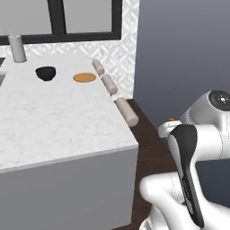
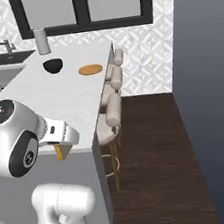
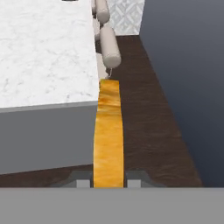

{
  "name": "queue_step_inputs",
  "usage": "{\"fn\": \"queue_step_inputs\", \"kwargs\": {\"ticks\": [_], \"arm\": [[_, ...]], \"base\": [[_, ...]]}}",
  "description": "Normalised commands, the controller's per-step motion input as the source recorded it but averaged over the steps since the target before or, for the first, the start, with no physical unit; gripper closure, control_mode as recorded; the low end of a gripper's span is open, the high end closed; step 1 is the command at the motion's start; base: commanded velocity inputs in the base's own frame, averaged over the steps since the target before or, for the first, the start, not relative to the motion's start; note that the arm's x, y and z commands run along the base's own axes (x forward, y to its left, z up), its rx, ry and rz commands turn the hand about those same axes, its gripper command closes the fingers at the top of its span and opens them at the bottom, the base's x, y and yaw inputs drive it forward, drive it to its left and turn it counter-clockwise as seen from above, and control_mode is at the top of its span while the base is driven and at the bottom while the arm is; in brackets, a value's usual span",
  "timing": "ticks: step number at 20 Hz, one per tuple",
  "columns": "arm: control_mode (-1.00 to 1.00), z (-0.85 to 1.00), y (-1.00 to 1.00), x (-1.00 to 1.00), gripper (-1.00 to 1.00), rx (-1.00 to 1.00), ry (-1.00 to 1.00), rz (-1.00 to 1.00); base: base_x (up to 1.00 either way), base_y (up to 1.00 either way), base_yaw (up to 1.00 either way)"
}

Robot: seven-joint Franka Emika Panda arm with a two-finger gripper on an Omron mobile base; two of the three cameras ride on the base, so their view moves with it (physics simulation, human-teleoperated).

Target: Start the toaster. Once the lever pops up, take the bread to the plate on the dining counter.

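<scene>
While my arm hung folded beside the dining counter [image 1: 67,117], the gripper [image 3: 107,183] was clamped on the bread [image 3: 108,135], golden-brown, seen edge-on.

Bread [image 3: 108,135] betw. the gripper [image 3: 108,180] fingers: golden-orange, mottled w/ darker brown streaks. Dining counter [image 3: 43,48] left of and beyond the gripper: white marble w/ faint grey veins, plain grey side; far ahead on it, orange-brown plate [image 2: 90,69] and black bowl [image 2: 53,65]. Right of the gripper: dark brown wood-grain floor [image 3: 148,127], beige stools [image 3: 109,46], dark slate-blue wall [image 3: 188,57].
</scene>
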Motion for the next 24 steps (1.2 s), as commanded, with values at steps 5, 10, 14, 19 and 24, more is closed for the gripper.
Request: {"fn": "queue_step_inputs", "kwargs": {"ticks": [5,10,14,19,24], "arm": [[1.0,0.0,0.0,0.0,1.0,0.0,0.0,0.0],[1.0,0.0,0.0,0.0,1.0,0.0,0.0,0.0],[1.0,0.0,0.0,0.0,1.0,0.0,0.0,0.0],[1.0,0.0,0.0,0.0,1.0,0.0,0.0,0.0],[1.0,0.0,0.0,0.0,1.0,0.0,0.0,0.0]], "base": [[0.0,-1.0,0.0],[0.02,-1.0,0.0],[0.24,-0.87,0.0],[0.58,-0.49,0.01],[0.81,-0.31,0.02]]}}
